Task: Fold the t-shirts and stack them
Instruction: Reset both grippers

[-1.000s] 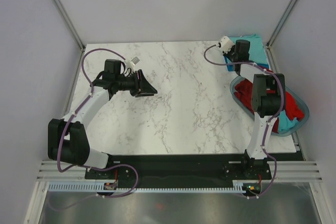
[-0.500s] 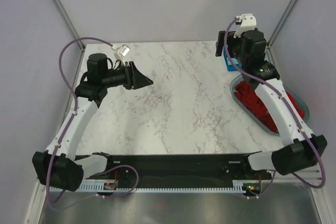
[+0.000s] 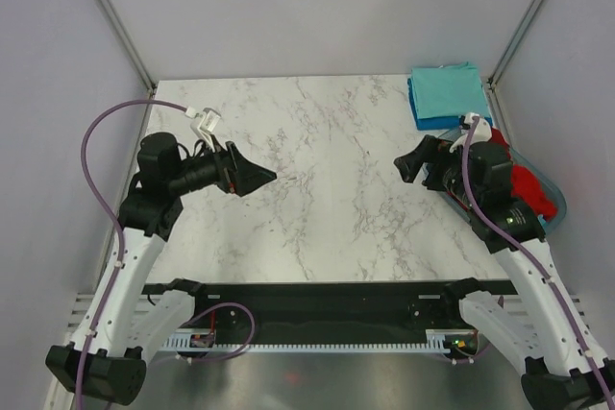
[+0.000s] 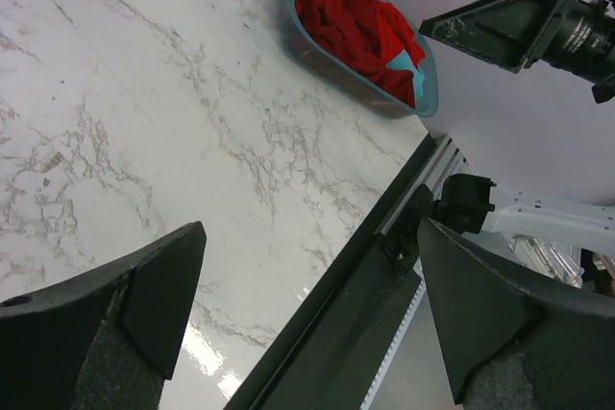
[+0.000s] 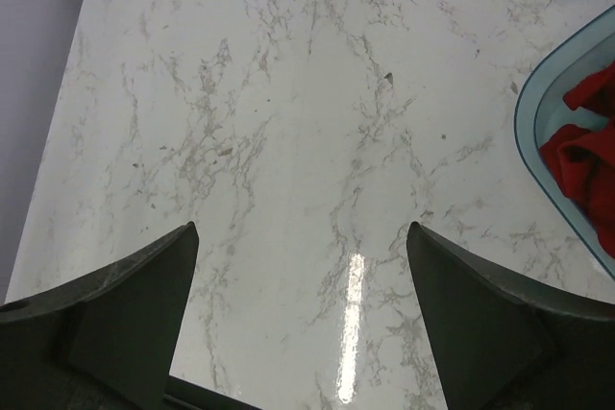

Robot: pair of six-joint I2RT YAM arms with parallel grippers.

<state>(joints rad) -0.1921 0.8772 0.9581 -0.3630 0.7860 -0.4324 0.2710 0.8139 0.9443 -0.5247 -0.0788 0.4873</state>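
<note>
Your L hand [image 3: 258,176] & R hand [image 3: 411,164] both gape wide, empty, over desk [image 3: 327,208]. Teal tee [image 3: 444,85] folded atop blue tee [image 3: 429,123] beyond R hand; red tees [image 4: 346,12] in basket [image 4: 327,72] beside it.

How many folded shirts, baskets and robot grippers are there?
Folded shirts: 2 (teal shirt on blue shirt)
Basket: 1
Grippers: 2 (left gripper, right gripper, both open)
Total: 5
The red clothes in the basket are heaped, so I cannot count them.
</note>
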